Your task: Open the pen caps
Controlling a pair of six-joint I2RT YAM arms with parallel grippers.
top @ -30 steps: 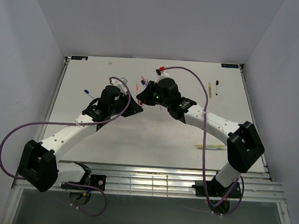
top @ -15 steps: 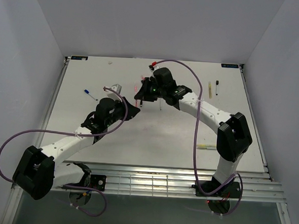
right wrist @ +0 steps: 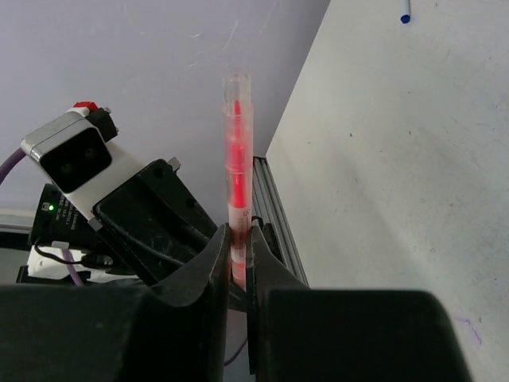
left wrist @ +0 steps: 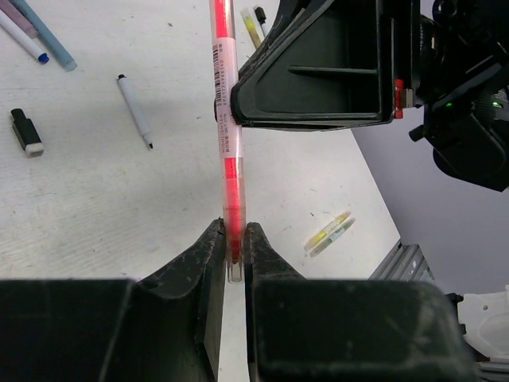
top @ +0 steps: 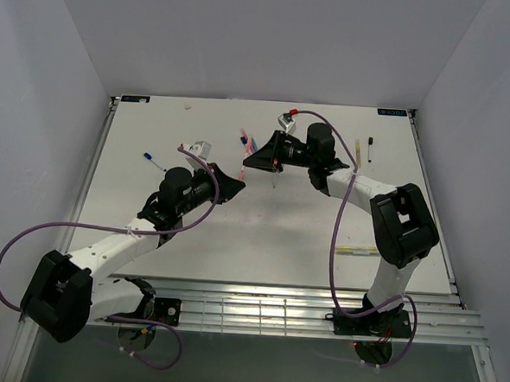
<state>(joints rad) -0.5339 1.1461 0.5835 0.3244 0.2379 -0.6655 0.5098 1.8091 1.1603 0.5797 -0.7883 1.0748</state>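
A pink pen [left wrist: 225,119] with a clear barrel and red ink is held between both grippers above the table. My left gripper [left wrist: 231,251] is shut on its clear cap end [left wrist: 231,267]. My right gripper [right wrist: 239,239] is shut on the labelled barrel a little further along, and it shows in the left wrist view as a black wedge [left wrist: 318,72]. The pen's other clear end [right wrist: 237,87] sticks out free past the right fingers. In the top view the left gripper [top: 234,186] and the right gripper [top: 248,162] meet tip to tip at mid-table.
On the table lie a thin black pen [left wrist: 135,111], a stubby black piece [left wrist: 26,131], bluish pens [left wrist: 36,36] and yellow pens [left wrist: 330,232]. The top view shows a blue pen [top: 153,160] at the left, a yellow pen [top: 358,152] and a black pen [top: 370,149] at the back right.
The right arm has folded back, so its wrist now reaches in from the right. The left wrist has drawn slightly nearer. Both grippers stay shut on the pink pen.
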